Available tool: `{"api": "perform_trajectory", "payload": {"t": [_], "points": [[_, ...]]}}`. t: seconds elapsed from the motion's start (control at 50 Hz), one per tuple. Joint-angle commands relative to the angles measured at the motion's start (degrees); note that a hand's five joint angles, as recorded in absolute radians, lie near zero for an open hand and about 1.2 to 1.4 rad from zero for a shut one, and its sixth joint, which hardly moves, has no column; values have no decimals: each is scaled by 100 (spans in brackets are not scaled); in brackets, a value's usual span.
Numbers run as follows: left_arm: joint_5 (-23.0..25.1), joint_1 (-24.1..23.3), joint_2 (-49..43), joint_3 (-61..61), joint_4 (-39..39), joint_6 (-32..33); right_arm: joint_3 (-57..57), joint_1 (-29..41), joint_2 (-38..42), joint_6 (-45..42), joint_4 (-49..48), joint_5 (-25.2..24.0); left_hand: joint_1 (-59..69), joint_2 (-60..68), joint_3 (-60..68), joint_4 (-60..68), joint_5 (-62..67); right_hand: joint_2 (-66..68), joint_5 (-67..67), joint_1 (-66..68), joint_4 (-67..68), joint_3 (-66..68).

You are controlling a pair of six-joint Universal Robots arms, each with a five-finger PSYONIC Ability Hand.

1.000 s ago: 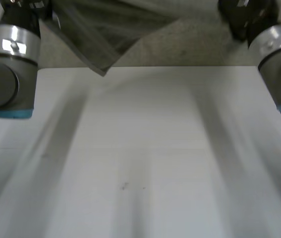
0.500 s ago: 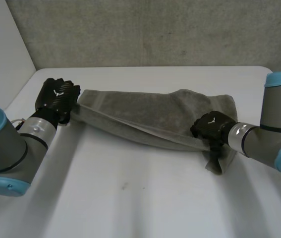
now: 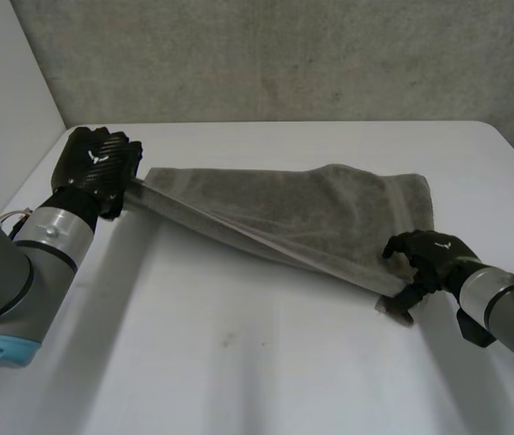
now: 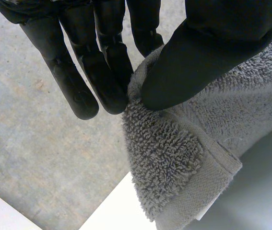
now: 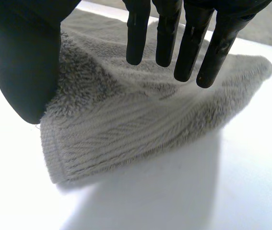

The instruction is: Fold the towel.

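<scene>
Towel (image 3: 302, 213) corner at the left hand (image 3: 93, 168) is hidden from the head camera, but the wrist view shows thumb and fingers (image 4: 107, 72) pinching it. The right hand (image 3: 429, 258) hangs over the opposite near corner, fingers (image 5: 188, 43) straight and seemingly released from the cloth. Grey and looped, the towel stretches as a loosely doubled band between the hands across a white table (image 3: 238, 362), with a grey concrete wall (image 3: 284, 54) behind.

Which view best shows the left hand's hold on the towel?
Left wrist view: the left hand pinches a towel corner between thumb and fingers. Head view gives the hand's back; right wrist view, the other corner.
</scene>
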Motion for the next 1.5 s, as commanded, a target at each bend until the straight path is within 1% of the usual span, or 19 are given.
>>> {"api": "perform_trajectory", "payload": {"t": [0.02,0.16,0.26,0.38,0.46,0.48,0.5,0.52,0.54,0.66,0.72,0.8,0.86,1.0,1.08,1.14,1.18,1.36,1.5], "points": [[-27,13,-8,-60,-2,-8,331,-123,7,526,-516,223,1121,1022,1030,1021,1048,482,600,777,594,578],[-45,57,-16,-95,-10,-8,331,-70,16,492,-790,926,1121,1022,1030,1021,1048,1088,1205,1382,1200,1184],[-45,74,-16,-121,-19,-16,331,-122,-10,483,-790,1006,1121,1022,1030,1021,1048,1273,1391,1568,1385,1369],[-36,83,-16,-165,-168,-25,331,-140,-54,491,-781,945,1121,1022,1030,1021,1048,1425,1543,1720,1537,1521],[-36,74,-16,-165,-256,-34,358,-158,-203,483,-729,901,1121,1022,1030,1021,1048,2415,2533,2710,2527,2511],[-36,74,-16,-165,-256,-34,358,-149,-195,457,-702,840,1121,1022,1030,1021,1048,3500,3618,3794,3612,3596],[-36,74,-16,-165,-291,-34,358,-149,-195,456,-702,839,1121,1022,1030,1021,1048,3511,3628,3805,3623,3607],[-36,74,-16,-165,-292,-34,366,-140,-151,395,-685,735,1121,1022,1030,1021,1048,5076,5194,5371,5188,5172],[-36,74,-25,-174,-335,-34,375,-158,-125,343,-676,586,1121,1022,1030,1021,1048,5486,5603,5780,5598,5582],[-36,74,88,-174,-721,-78,208,-298,-213,122,-491,242,1121,1022,1030,1021,1048,5490,5607,5784,5602,5586],[-36,83,509,-104,-1046,-87,-143,-413,-652,-229,-122,154,1121,1022,1030,1021,1048,5490,5607,5784,5602,5586],[-36,92,1038,28,-1355,-78,-835,-465,-2001,-808,622,93,1121,1022,1030,1021,1048,5490,5607,5784,5602,5586],[-36,100,1633,247,-1635,-61,-1450,-474,-2504,-1159,1141,22,1121,1022,1030,1021,1048,5490,5607,5784,5602,5586],[-28,250,2593,888,-2811,-52,-2725,-535,-2823,-2090,2800,-232,1121,1022,1030,1021,1048,5490,5607,5784,5602,5586],[25,346,2629,1056,-3286,-43,-3043,-562,-2692,-3205,3979,-294,1121,1022,1030,1021,1048,5490,5607,5784,5602,5586],[34,390,2498,1127,-3551,-8,-3061,-518,-2542,-3648,4246,-215,1121,1022,1030,1021,1048,5490,5607,5784,5602,5586],[34,391,2286,1144,-3640,10,-3061,-378,-2000,-4261,4491,-137,1121,1022,1030,1021,1048,5490,5607,5784,5602,5586],[34,399,49,1653,-3886,711,-3272,203,-643,-4422,4484,497,1121,1022,1030,1021,1048,5490,5607,5784,5602,5586],[-1,382,-1203,2683,-3807,1144,-4464,544,735,-4396,3871,865,1121,1022,1030,1021,1048,5490,5607,5784,5602,5586]]}}
